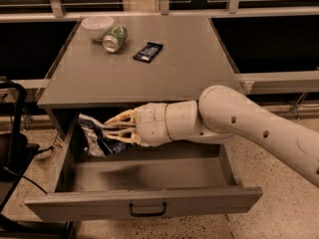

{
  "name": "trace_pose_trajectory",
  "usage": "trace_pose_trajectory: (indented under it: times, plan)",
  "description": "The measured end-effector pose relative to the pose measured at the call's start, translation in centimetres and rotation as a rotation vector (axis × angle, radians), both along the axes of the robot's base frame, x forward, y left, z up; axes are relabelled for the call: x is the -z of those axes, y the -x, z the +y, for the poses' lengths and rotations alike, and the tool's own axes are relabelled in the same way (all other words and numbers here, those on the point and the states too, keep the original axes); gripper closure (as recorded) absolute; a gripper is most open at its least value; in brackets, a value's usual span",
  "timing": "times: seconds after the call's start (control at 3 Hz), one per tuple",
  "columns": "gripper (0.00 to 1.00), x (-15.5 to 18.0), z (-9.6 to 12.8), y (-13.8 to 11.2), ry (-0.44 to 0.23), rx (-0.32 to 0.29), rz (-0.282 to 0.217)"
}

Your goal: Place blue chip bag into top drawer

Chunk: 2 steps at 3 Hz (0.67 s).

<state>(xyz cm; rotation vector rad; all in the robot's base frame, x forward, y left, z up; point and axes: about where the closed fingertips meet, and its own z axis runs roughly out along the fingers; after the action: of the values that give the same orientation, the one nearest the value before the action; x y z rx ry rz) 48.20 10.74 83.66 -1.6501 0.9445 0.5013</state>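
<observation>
The blue chip bag (94, 137), crumpled dark blue foil with white patches, sits in the back left of the open top drawer (144, 203). My gripper (110, 131) reaches into the drawer from the right, just under the cabinet top, and its fingers (119, 119) are closed on the bag's right side. The drawer is pulled far out, with its grey front panel and black handle (147, 210) nearest the camera. The bag's upper right part is partly hidden by the fingers.
On the grey cabinet top (149, 68) at the back left stand a white bowl (97, 27), a green can (114, 38) lying on its side and a flat dark-blue bar packet (148, 52). A black stand (12, 148) is left of the drawer. Rails run behind the cabinet.
</observation>
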Motion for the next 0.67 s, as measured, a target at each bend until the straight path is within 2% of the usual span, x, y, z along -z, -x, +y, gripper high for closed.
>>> trace_pose_trajectory:
  times: [0.67]
  plan:
    - [1.00,4.5,-1.2,-1.3,-0.037,-0.010,0.024]
